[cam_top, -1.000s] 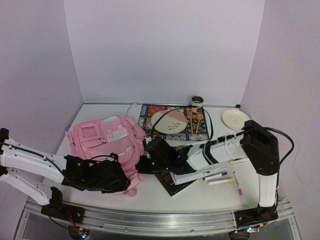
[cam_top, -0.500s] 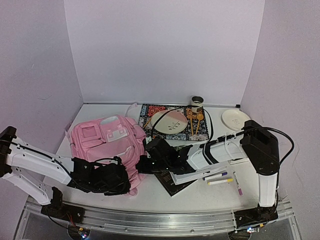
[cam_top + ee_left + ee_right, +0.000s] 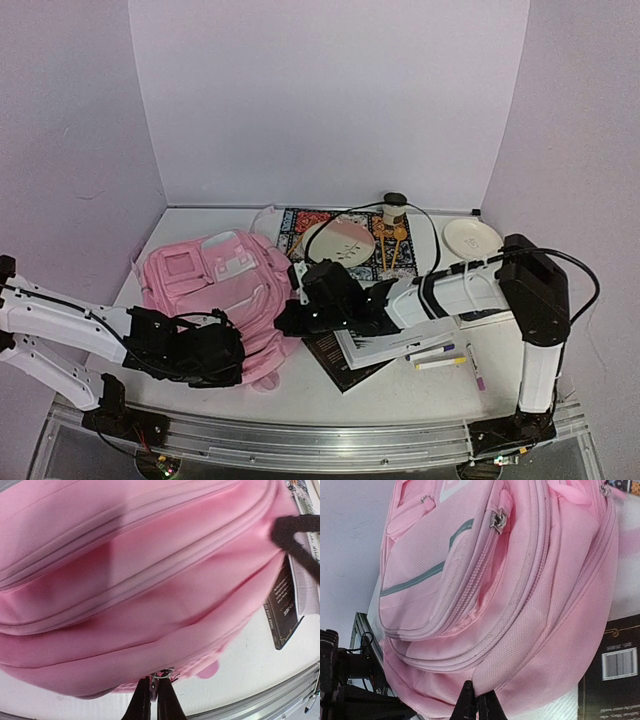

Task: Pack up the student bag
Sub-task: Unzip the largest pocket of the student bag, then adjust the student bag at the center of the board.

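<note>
The pink bag (image 3: 210, 285) lies flat on the left half of the table (image 3: 400, 400), front pockets facing up. The left gripper (image 3: 154, 695) is at the bag's 6 o'clock edge, jaws closed tight on a small metal zip pull (image 3: 163, 674). The right gripper (image 3: 476, 697) is at the bag's 4 o'clock edge, jaws pressed together against the seam; whether fabric is caught between them I cannot tell. A dark booklet (image 3: 332, 362) and pens (image 3: 440, 358) lie at the bag's 4 o'clock. A plate (image 3: 338, 243) on a patterned mat (image 3: 296, 228) lies at 1 o'clock
</note>
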{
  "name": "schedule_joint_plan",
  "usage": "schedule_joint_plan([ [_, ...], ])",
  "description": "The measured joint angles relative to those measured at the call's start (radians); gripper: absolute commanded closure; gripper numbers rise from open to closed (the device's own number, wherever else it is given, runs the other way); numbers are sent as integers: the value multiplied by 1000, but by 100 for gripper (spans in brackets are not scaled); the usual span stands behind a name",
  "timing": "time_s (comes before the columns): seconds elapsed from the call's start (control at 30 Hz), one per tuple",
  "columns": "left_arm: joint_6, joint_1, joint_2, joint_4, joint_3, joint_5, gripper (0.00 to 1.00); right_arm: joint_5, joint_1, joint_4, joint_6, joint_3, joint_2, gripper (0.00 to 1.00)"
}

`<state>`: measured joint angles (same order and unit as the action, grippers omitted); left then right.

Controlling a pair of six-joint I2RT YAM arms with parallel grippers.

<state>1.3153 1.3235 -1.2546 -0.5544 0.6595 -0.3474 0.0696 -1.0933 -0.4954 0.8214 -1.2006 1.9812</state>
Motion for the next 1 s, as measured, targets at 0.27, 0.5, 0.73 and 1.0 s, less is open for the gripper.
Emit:
schedule_joint_plan([
  [0.27, 42, 2, 104, -214, 4, -12, 100, 44, 113, 38, -94, 65, -140, 100],
  [0.5, 56, 2, 126, -302, 43, -43, 100, 80, 144, 68, -123, 66, -172, 80],
  [0.73, -22, 2, 18, -295, 157, -59, 100, 63, 123, 64, -65, 99, -181, 51],
  [1.0, -91, 2, -33, -216, 186, -40, 100, -17, 32, 27, 64, 224, -272, 35],
])
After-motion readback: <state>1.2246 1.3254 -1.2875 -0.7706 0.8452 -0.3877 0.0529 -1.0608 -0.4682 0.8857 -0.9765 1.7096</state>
